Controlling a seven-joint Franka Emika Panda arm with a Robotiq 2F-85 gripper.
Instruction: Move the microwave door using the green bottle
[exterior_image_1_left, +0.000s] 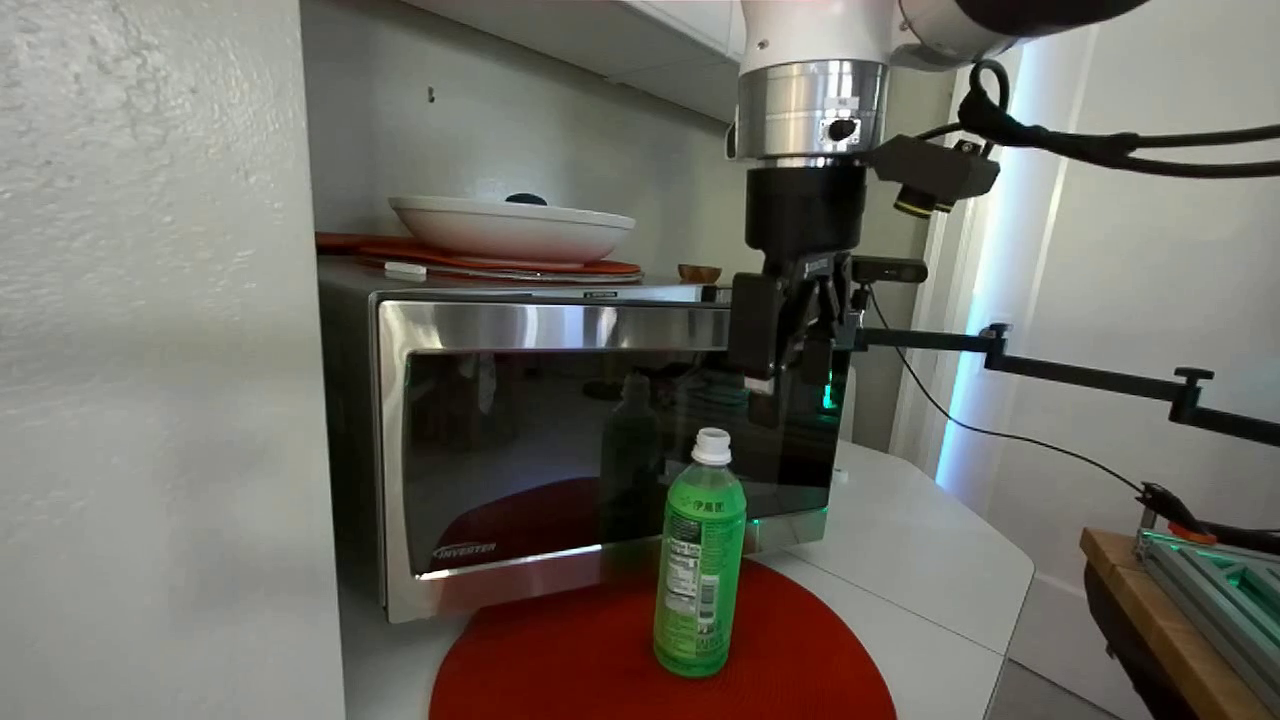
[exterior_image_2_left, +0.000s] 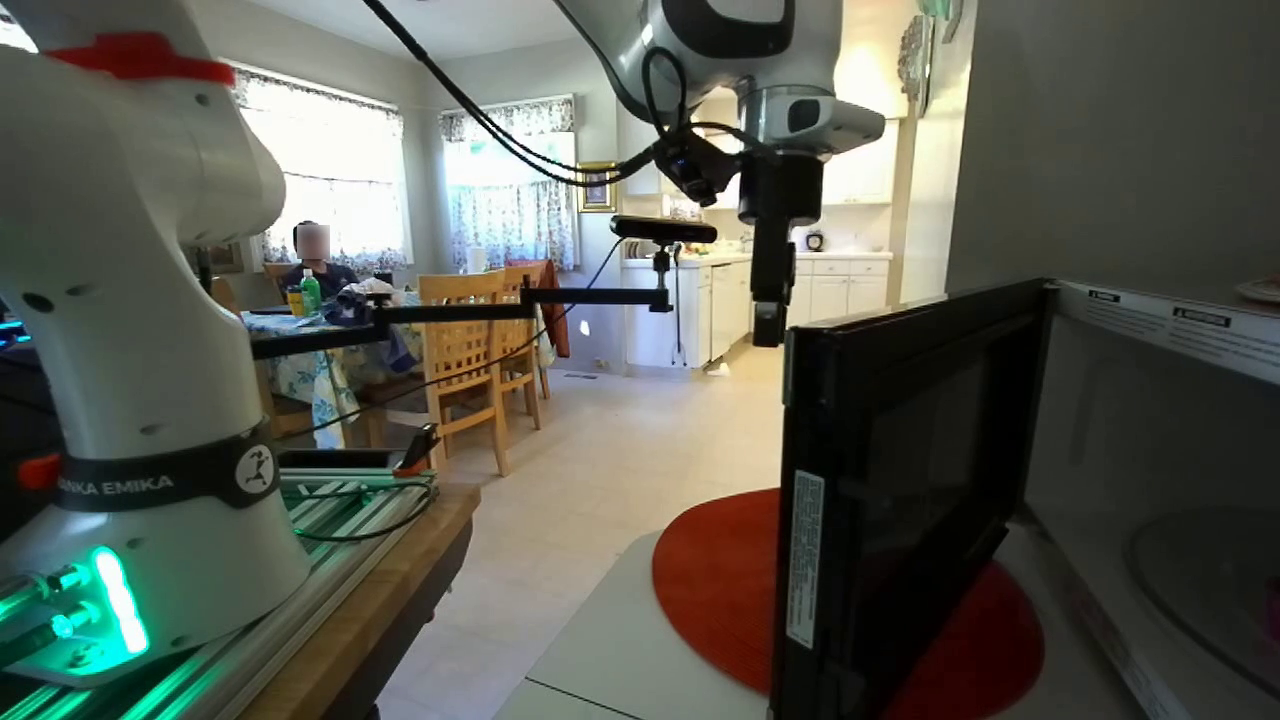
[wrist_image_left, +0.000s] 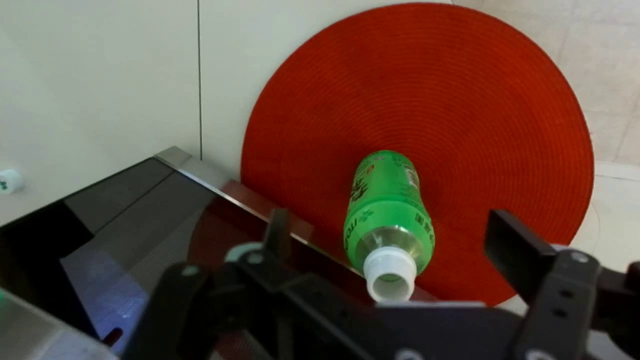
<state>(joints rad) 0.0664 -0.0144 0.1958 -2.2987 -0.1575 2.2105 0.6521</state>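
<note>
**Green bottle stands before a microwave door that is ajar**

We get the clearest look at the gripper in the wrist view: its fingers stand wide apart, and below them, framed between the two, we see the bottle. In an exterior view it hangs above and slightly right of the bottle, near the door; its spread we cannot judge there.

The bottle is upright on a round red mat, near the door and reflected in its glass. Only the wrist view lets us look down into its white mouth.

That the door is ajar we learn from an exterior view, where it stands at an angle to the microwave and we see past it, on the right, to a round turntable inside. There the door blocks our sight of the bottle. The same view gives us the robot base near on the left and, far off, a seated person at a table with another green bottle.

Atop the microwave, in an exterior view, sit a white dish and, to its right, a brown bowl.
</note>
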